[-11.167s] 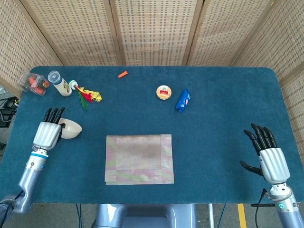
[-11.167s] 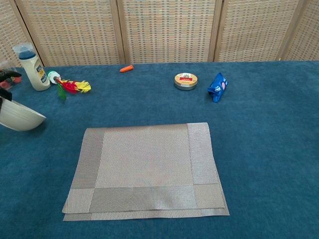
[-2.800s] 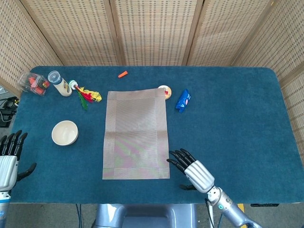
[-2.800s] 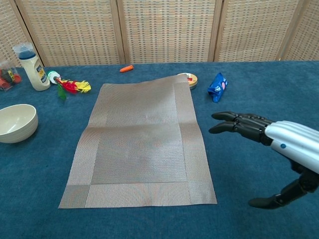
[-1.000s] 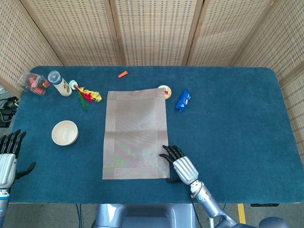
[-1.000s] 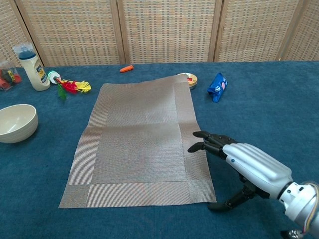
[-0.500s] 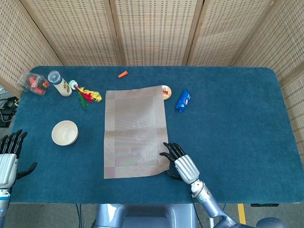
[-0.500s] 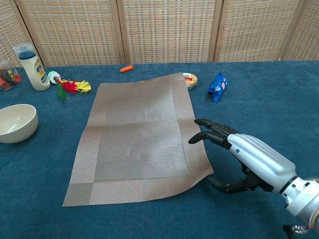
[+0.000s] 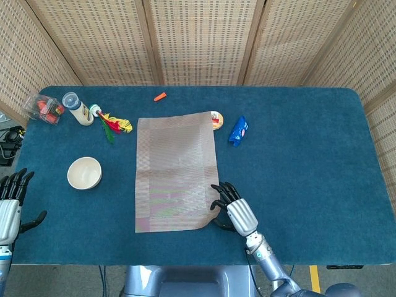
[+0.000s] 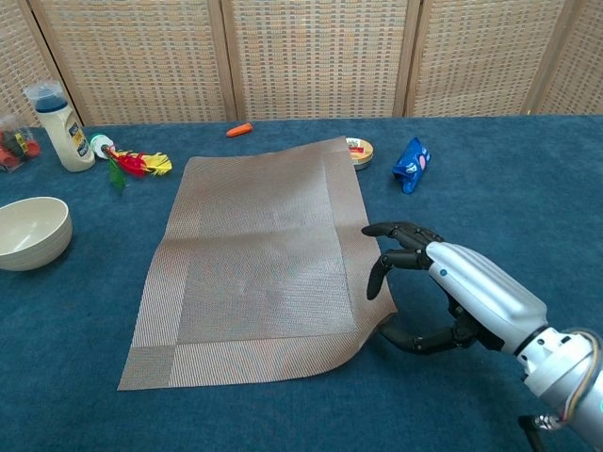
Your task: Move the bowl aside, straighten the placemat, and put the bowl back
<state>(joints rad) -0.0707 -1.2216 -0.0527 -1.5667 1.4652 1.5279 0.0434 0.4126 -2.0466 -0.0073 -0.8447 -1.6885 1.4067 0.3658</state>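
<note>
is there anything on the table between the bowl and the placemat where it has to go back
Nothing visible. The bowl sits left of the placemat with only bare blue table between them. On the mat's right edge the right hand is closing on the near corner, and that corner is lifted. The left hand is off to the left, holding nothing.

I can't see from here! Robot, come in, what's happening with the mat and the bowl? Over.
Right robot hand closing on placemat near corner, corner lifted. Left robot hand open, off to the side. Bowl set aside, left of mat. Round tin touching mat's far corner.
</note>
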